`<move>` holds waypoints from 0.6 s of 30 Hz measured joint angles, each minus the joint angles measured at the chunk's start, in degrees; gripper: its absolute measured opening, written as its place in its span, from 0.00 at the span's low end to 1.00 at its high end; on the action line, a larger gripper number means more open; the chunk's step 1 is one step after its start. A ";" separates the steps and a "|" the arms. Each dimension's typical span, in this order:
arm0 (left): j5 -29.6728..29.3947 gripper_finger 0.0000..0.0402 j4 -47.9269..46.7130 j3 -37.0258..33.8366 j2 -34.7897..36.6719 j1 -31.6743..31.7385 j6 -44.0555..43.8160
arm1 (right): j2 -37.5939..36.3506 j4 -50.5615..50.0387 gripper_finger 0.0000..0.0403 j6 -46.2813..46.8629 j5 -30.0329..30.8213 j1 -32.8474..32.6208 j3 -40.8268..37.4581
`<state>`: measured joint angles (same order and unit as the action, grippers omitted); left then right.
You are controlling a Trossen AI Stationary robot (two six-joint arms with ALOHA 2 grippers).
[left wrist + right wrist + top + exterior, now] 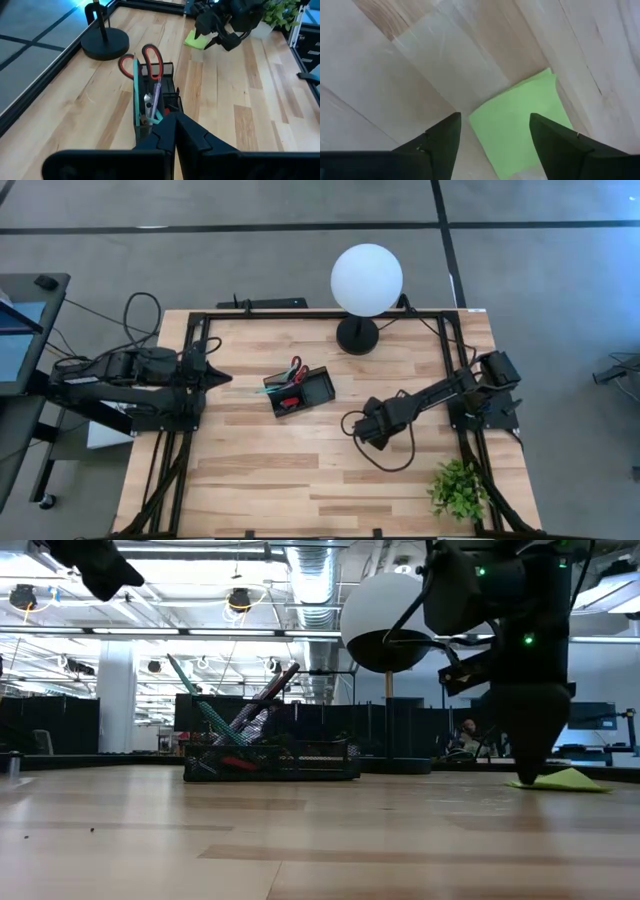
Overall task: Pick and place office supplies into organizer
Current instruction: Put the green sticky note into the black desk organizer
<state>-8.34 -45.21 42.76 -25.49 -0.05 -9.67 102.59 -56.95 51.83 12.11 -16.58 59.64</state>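
Note:
The black organizer [318, 392] [270, 760] sits mid-table and holds the red-handled scissors [150, 57] and several pens that lean out of it [215, 715]. The lime-green sticky pad [520, 125] [565, 780] lies flat on the table to the organizer's right. My right gripper [495, 122] [530, 772] points down over the pad's corner, open, with one fingertip beside the pad and one above it. My left gripper [174, 122] [215, 375] is shut and raised, left of the organizer. My right gripper stands open over a corner of the sticky pad [480, 117], coming from above and pointing down. The pad lies flat on the table. Whether the fingertips touch it I cannot tell.
The white globe lamp [366, 278] stands on its black base [357, 335] at the far side. The green plant [458, 488] is in the near right corner. A black bar device [270, 304] lies at the far edge. A cable loop [390, 460] hangs from the right arm.

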 joint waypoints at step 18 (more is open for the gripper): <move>0.00 0.00 -1.71 0.00 0.01 0.00 0.57 | -0.22 1.97 0.43 0.44 0.35 1.65 -3.48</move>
<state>-8.34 -46.92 42.76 -25.49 -0.05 -9.10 102.37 -54.98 52.27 12.46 -14.93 56.16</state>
